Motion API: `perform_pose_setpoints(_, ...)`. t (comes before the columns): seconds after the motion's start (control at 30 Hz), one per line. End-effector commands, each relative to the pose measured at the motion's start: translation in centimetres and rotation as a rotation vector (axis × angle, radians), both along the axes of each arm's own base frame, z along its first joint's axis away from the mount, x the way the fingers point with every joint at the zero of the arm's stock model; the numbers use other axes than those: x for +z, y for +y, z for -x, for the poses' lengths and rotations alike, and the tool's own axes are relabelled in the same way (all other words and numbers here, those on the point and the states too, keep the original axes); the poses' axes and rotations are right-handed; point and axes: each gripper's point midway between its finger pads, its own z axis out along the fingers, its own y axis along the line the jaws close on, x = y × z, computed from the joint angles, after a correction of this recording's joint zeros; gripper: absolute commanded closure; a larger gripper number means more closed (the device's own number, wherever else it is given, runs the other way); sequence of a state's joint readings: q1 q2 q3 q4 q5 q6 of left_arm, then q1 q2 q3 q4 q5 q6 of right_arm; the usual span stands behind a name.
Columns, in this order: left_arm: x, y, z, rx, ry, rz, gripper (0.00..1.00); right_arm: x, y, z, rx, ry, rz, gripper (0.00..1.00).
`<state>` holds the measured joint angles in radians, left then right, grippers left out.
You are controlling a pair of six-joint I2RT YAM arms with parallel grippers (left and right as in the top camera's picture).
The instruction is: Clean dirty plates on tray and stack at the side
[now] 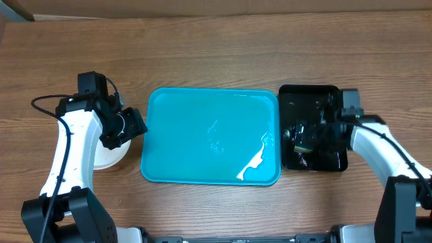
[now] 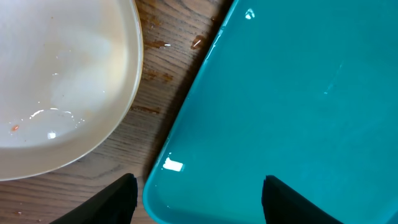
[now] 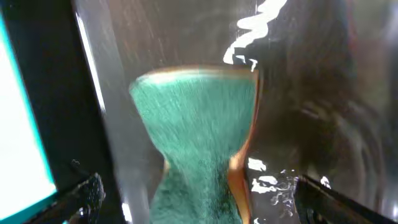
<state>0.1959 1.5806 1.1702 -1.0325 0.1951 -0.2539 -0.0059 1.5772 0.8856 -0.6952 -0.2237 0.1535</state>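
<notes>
Both stand released — left gripper [image 2: 200, 186] empty beside the plates [image 2: 62, 81] set left of the bare tray [image 1: 209, 135], right gripper [image 3: 199, 193] over the sponge [image 3: 199, 124] on the black tray [image 1: 331, 94] — so I judge only retracting remains.

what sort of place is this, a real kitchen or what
Likely a robot test bench, not a kitchen: a wood-grain table, a turquoise tray, and what looks like a green sponge in a black tray.
</notes>
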Motion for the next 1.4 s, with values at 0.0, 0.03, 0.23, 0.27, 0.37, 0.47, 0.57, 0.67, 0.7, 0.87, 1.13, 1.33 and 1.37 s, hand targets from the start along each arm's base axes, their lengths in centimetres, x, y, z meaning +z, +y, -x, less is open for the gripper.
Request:
perform_pose_setpoints(0.0, 0.1, -0.3, -0.2, -0.030, -0.008, 0.000, 0.34, 5.2, -0.9, -3.6, -0.015, -0.140, 0.051, 0.00)
perform_pose_setpoints(0.03, 0.1, -0.3, -0.2, -0.030, -0.012, 0.000, 0.34, 6.3, -0.9, -4.0, -0.015, -0.159, 0.050, 0.00)
perform_pose_setpoints(0.23, 0.5, -0.6, -1.7, -0.085, -0.084, 0.005, 0.32, 10.7, -0.3, -3.9, 0.000, -0.222, 0.018, 0.00)
perform_pose_setpoints(0.27, 0.7, -1.2, -2.0, -0.119, -0.108, 0.020, 0.30, 10.8, -0.2, -3.7, 0.001, -0.220, 0.016, 0.00)
perform_pose_setpoints(0.37, 1.3, -3.3, -2.8, -0.247, -0.167, 0.030, 0.19, 11.0, -0.2, -3.3, 0.022, -0.221, 0.023, 0.00)
perform_pose_setpoints(0.47, 1.1, -5.5, -2.8, -0.388, -0.177, -0.022, 0.07, 11.1, -0.2, -3.0, 0.024, -0.217, 0.024, 0.00)
perform_pose_setpoints(0.57, 0.6, -6.6, -1.5, -0.461, -0.115, -0.104, 0.00, 11.7, -0.2, -2.3, 0.020, -0.218, 0.024, 0.00)
perform_pose_setpoints(0.67, 0.3, -8.0, 0.5, -0.517, -0.044, -0.089, 0.00, 13.0, -0.8, -1.4, -0.017, -0.234, 0.045, 0.00)
perform_pose_setpoints(0.7, 0.4, -8.5, 0.9, -0.527, -0.036, -0.070, 0.00, 13.5, -1.1, -1.1, -0.042, -0.242, 0.056, 0.00)
perform_pose_setpoints(0.87, 1.7, -9.7, 2.6, -0.494, -0.023, 0.001, 0.00, 16.5, -1.3, 1.2, -0.068, -0.317, 0.059, 0.00)
perform_pose_setpoints(1.13, 5.7, -8.9, 4.7, -0.484, -0.231, -0.058, 0.00, 18.5, -2.1, 5.0, -0.093, -0.444, 0.099, 0.00)
perform_pose_setpoints(1.33, 9.3, -7.4, 7.9, -0.450, -0.476, -0.153, 0.00, 18.2, -2.0, 6.9, -0.110, -0.502, 0.080, 0.00)
perform_pose_setpoints(1.37, 10.0, -7.0, 8.3, -0.436, -0.518, -0.176, 0.00, 18.2, -2.0, 7.0, -0.110, -0.508, 0.080, 0.00)
